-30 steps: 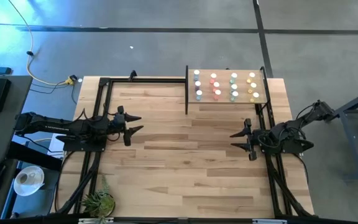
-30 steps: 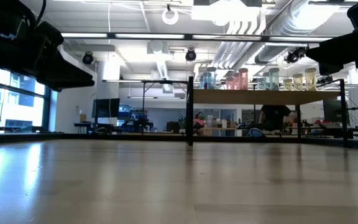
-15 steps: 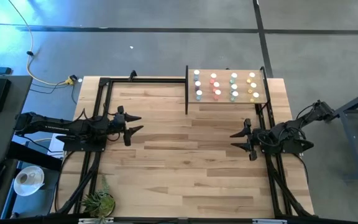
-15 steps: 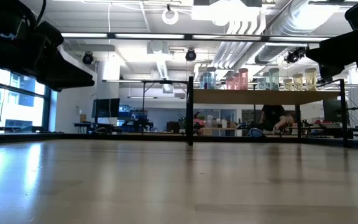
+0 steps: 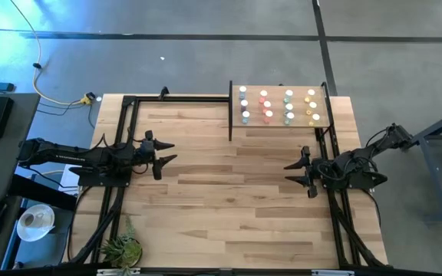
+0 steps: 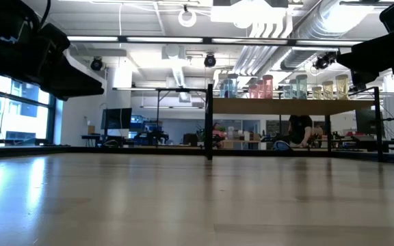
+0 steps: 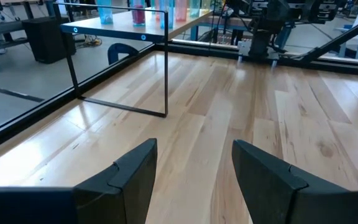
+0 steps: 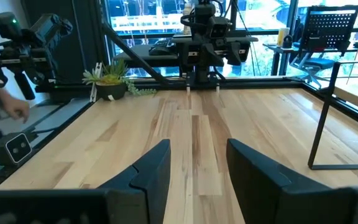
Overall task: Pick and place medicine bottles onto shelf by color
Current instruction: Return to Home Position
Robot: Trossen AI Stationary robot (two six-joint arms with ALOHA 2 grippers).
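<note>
- The table (image 5: 229, 192) lies bare across its middle, from left edge to right edge.
- The shelf (image 5: 277, 107) fills the far right corner. Medicine bottles (image 5: 267, 115) stand on it in columns with narrow lanes between.
- Its black posts (image 5: 230, 111) frame open room underneath.
- The left gripper (image 5: 172, 152) and right gripper (image 5: 287, 172) overhang the side edges.
- A potted plant (image 5: 121, 249) sits at the near left corner.

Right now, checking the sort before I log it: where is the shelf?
High view: the shelf stands at the table's top-right corner, just above the right gripper, with the medicine bottles standing on it.
</note>
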